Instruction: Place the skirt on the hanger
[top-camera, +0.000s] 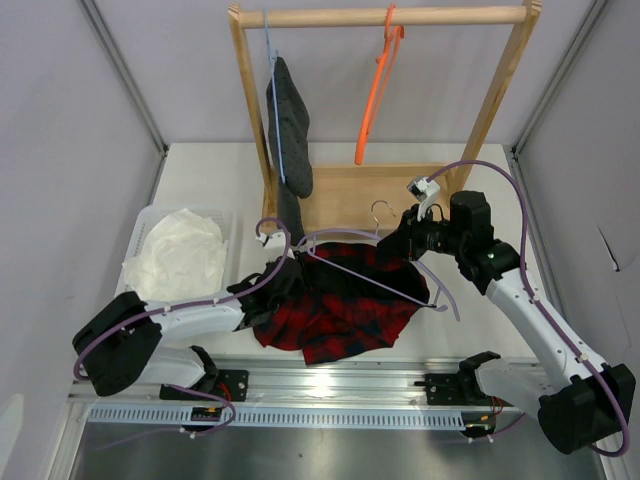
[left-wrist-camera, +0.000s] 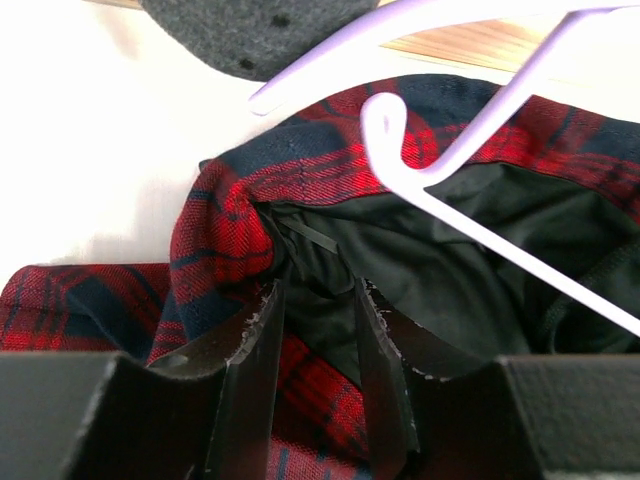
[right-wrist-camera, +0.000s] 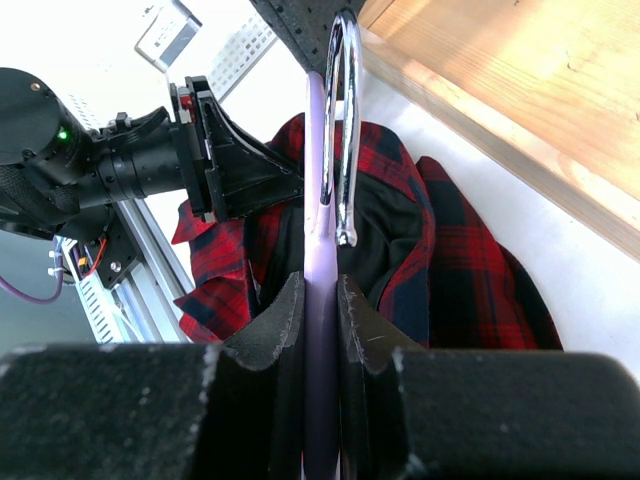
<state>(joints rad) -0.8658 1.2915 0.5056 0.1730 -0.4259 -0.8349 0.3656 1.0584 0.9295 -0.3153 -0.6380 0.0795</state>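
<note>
The red-and-black plaid skirt (top-camera: 340, 315) lies bunched on the table in front of the rack. It also shows in the left wrist view (left-wrist-camera: 225, 225) and the right wrist view (right-wrist-camera: 465, 275). The pale lilac hanger (top-camera: 370, 272) lies slanted over it, with both arms outside the open waist (left-wrist-camera: 480, 235) and its silvery hook (right-wrist-camera: 346, 120) toward the rack. My left gripper (top-camera: 294, 268) (left-wrist-camera: 315, 305) is closing on the skirt's waistband edge and black lining. My right gripper (top-camera: 402, 243) (right-wrist-camera: 321, 300) is shut on the hanger's neck just below the hook.
A wooden rack (top-camera: 385, 17) stands at the back. It holds an orange hanger (top-camera: 375, 100) and a light blue hanger carrying a dark grey dotted garment (top-camera: 290, 125). A white basket (top-camera: 145, 225) with white cloth (top-camera: 180, 255) is at the left. A metal rail (top-camera: 330, 385) runs along the near edge.
</note>
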